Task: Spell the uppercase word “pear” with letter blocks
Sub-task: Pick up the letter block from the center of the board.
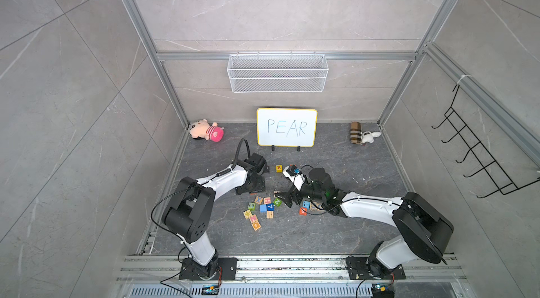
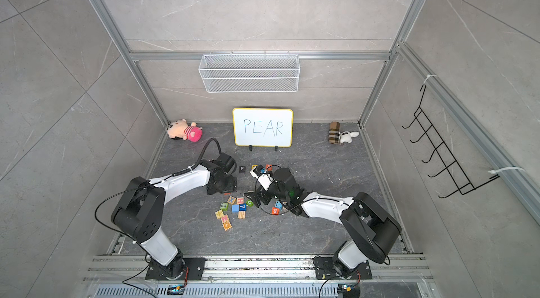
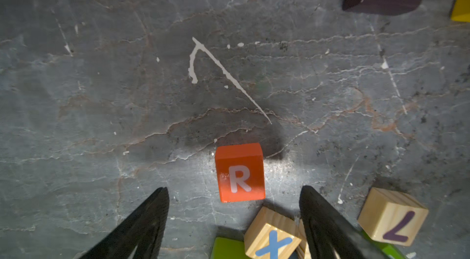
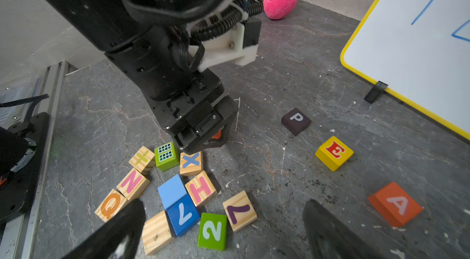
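The orange-red R block (image 3: 239, 172) lies on the dark floor between the spread fingers of my left gripper (image 3: 234, 191), with a gap on each side. In the right wrist view the left gripper (image 4: 211, 138) reaches down beside the block pile, a bit of orange showing between its jaws. The black P block (image 4: 295, 120), yellow E block (image 4: 334, 153) and orange-red A block (image 4: 395, 204) lie in a row before the whiteboard. They also show in a top view as P (image 2: 242, 168), E (image 2: 254, 167) and A (image 2: 268, 166). My right gripper (image 4: 225, 204) hovers open over the pile, holding nothing.
A pile of wooden, blue and green blocks (image 1: 263, 208) lies between the arms, and the X block (image 3: 273, 237) lies close to the left gripper's finger. An orange-red B block (image 1: 302, 211) sits under the right arm. The whiteboard (image 1: 286, 127) reading PEAR stands behind, with plush toys (image 1: 207, 130) in the back corners.
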